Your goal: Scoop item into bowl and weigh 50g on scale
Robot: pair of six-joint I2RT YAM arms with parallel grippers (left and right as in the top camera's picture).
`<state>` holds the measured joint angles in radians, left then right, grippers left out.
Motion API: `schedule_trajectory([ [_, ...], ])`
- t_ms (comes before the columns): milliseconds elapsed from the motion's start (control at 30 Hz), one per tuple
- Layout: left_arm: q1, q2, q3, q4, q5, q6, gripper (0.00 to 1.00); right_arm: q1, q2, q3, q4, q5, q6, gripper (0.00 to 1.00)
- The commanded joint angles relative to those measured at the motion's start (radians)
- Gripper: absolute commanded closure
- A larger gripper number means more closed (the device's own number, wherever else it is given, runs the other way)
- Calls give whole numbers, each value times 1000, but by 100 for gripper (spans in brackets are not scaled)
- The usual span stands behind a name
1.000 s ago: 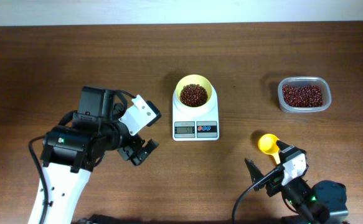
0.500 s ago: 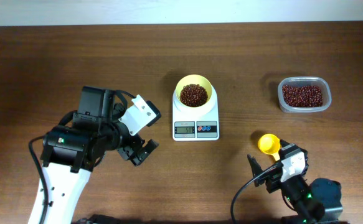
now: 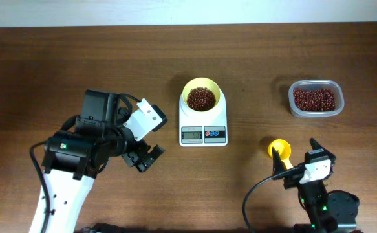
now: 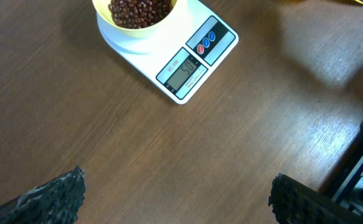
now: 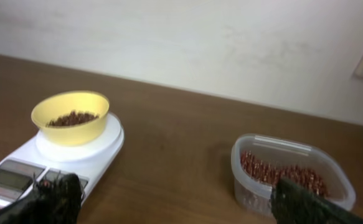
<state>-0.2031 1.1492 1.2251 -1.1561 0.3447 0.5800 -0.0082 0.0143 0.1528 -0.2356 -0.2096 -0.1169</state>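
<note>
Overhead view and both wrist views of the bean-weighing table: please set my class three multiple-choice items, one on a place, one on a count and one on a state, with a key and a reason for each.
1. Where does the small round pale yellow bowl stand?
A) on the small white digital scale
B) on the bare tabletop
C) on the floor

2. How many containers hold small dark red-brown beans?
A) one
B) two
C) three

3. The right tool is:
A) open and empty
B) shut on the bowl
C) shut on a spoon

Key:
1 A, the bowl sits on the scale's platform.
2 B, only the bowl and the clear rounded-rectangular plastic tub hold beans.
3 A, the right wrist view shows its fingers wide apart with nothing between them.
</note>
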Motion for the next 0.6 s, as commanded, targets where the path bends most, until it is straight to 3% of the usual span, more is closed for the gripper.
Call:
schedule_trajectory([
  [0, 5, -5, 16, 2, 14, 9, 1, -6, -11, -66, 101, -5, -6, 1],
  [133, 5, -5, 16, 2, 14, 9, 1, -6, -11, -147, 176, -14, -6, 1],
  [567, 5, -5, 16, 2, 14, 9, 1, -3, -11, -147, 173, -7, -6, 1],
])
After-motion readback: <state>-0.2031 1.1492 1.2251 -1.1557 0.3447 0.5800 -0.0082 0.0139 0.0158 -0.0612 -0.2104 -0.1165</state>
